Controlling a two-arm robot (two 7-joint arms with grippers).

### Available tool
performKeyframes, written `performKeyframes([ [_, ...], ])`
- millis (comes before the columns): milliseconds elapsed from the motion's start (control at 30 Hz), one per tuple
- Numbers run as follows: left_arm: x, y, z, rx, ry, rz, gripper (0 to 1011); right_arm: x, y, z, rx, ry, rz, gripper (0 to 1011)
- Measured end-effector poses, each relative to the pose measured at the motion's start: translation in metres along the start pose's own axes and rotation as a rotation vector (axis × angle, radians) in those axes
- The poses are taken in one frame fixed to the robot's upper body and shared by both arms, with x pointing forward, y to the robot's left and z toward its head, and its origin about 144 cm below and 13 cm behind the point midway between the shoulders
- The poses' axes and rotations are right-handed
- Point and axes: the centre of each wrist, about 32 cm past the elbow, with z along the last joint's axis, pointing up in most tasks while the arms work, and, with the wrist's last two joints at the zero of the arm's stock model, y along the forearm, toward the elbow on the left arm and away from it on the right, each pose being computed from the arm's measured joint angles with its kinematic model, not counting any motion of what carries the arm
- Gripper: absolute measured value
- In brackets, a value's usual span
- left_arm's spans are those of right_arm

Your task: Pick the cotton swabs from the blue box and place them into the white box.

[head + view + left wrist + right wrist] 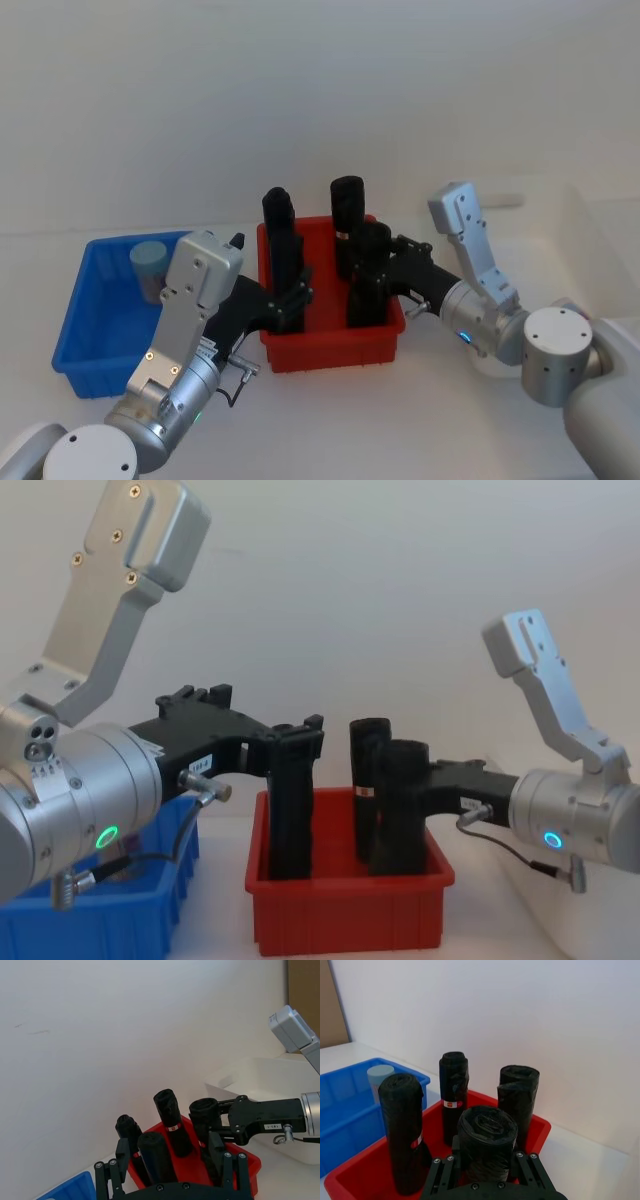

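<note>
Labels: I see a small white band with a red mark on several black cylinders (454, 1095) in the red bin (335, 345); the print is too small for me to read. A white tag on the right gripper's body carries text I cannot make out.

Left gripper (292, 298): reaches over the left part of the red bin; I read its fingers (297, 748) as open around the near-left black cylinder (290, 810).

Right gripper (372, 290): reaches into the right part of the red bin; its fingers are closed around the near-right black cylinder (487, 1140).

Cotton swabs (149, 268): one jar with a pale blue lid stands upright in the blue box (95, 335), toward its back; neither gripper touches it.

Blue box: sits just left of the red bin, partly hidden behind my left arm.

White box (260, 1080): stands to the right, beyond the red bin.

Obstruction: four upright black cylinders occupy the red bin, between the two boxes.
</note>
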Motion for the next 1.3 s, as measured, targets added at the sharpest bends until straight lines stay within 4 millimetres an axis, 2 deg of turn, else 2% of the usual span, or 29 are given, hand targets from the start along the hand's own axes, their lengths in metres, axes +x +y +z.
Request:
performKeyframes([
  [233,0.0,0.0,0.0,0.0,0.0,0.0,1003,-0.001,-0.004,0.007,0.05,-0.004,-0.016,464],
  [567,0.0,0.0,0.0,0.0,0.0,0.0,1003,-0.006,-0.021,0.03,0.158,-0.017,-0.048,415],
  [1000,0.0,0.0,0.0,0.0,0.0,0.0,1003,-0.016,-0.056,0.064,0.272,-0.023,-0.139,369],
  [1300,0.0,0.0,0.0,0.0,0.0,0.0,1003,-0.018,-0.079,0.074,0.297,-0.03,-0.218,369],
])
